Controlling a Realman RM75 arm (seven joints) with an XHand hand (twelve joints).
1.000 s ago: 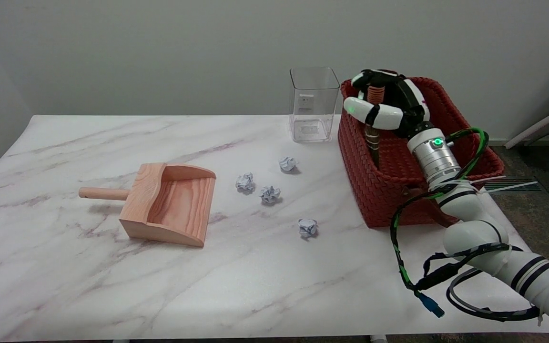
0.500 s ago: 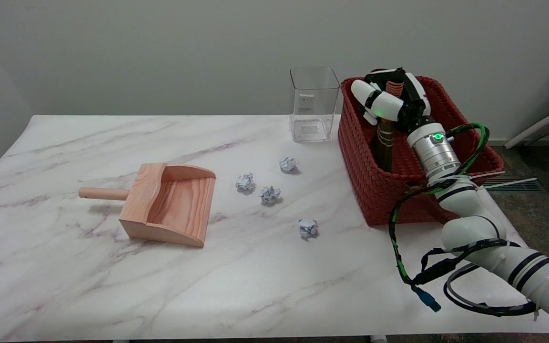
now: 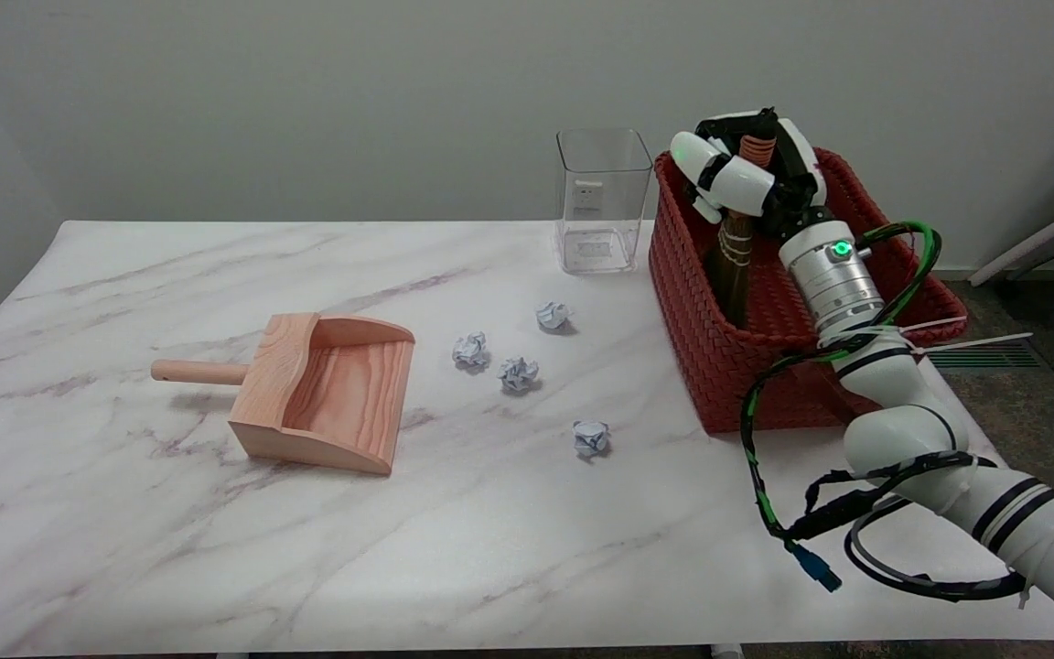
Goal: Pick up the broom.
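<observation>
Broom (image 3: 734, 261) position first: you have it inside the red woven basket (image 3: 728, 366) at the far right of the table (image 3: 216, 549), standing close to upright, its dark bristle end down in the basket and its orange ribbed handle top showing above the rim. Your right hand (image 3: 751, 178) is wrapped around the upper handle; the white fingers (image 3: 726, 178) cross in front of it on the left side, the black palm sits behind on the right, and the handle tip pokes out above the fingers. You are gripping the broom. Whether the bristles touch the basket floor cannot be told from this view.

Nearest you, your right arm (image 3: 939, 476) comes in from the lower right, with black and green cables looping beneath it over the table edge.

At mid depth on the left, the wooden dustpan (image 3: 326, 389) lies flat with its round handle pointing left. To its right you have four crumpled paper balls: one near (image 3: 590, 437), two in the middle (image 3: 518, 373) (image 3: 470, 349), one farther back (image 3: 553, 315). All four are apart from one another and from the dustpan.

Farther back, a clear square container (image 3: 602, 201) stands upright just left of the basket's far corner.
</observation>
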